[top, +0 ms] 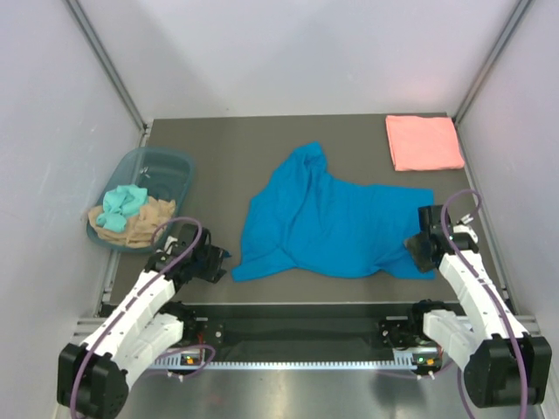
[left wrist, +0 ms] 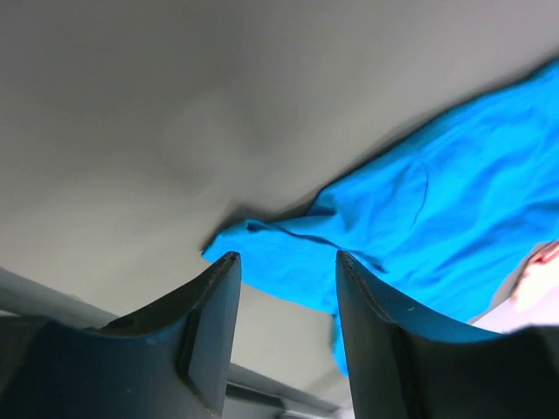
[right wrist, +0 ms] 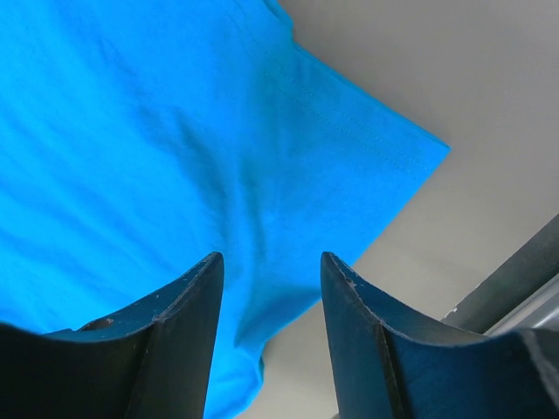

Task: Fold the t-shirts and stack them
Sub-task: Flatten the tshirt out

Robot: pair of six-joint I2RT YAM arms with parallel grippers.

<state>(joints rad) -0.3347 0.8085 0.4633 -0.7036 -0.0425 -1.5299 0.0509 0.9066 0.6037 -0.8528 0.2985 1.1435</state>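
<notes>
The blue t-shirt (top: 336, 223) lies in the middle of the tabletop (top: 244, 148), spread wide but not flat: its far part is bunched into a ridge, so it seems to need smoothing before any fold will hold. The pink t-shirt (top: 424, 142) sits in the far right corner as a neat square, well apart from the blue one. That spot looks like the base of the stack, kept clear of the working area. The left claw (left wrist: 286, 257) hovers low just beside the shirt's near left corner, jaws well apart and gripping nothing, with the corner's edge showing beyond the gap. The right claw (right wrist: 271, 257) hangs over the near right corner, jaws moderately apart with cloth lying loose beneath them, not pinched. Having one claw at each near corner suits a two-handed pull to stretch the hem straight, which is probably the step in hand. A translucent tub (top: 175, 161) at the left holds teal and beige cloths, out of the way.
</notes>
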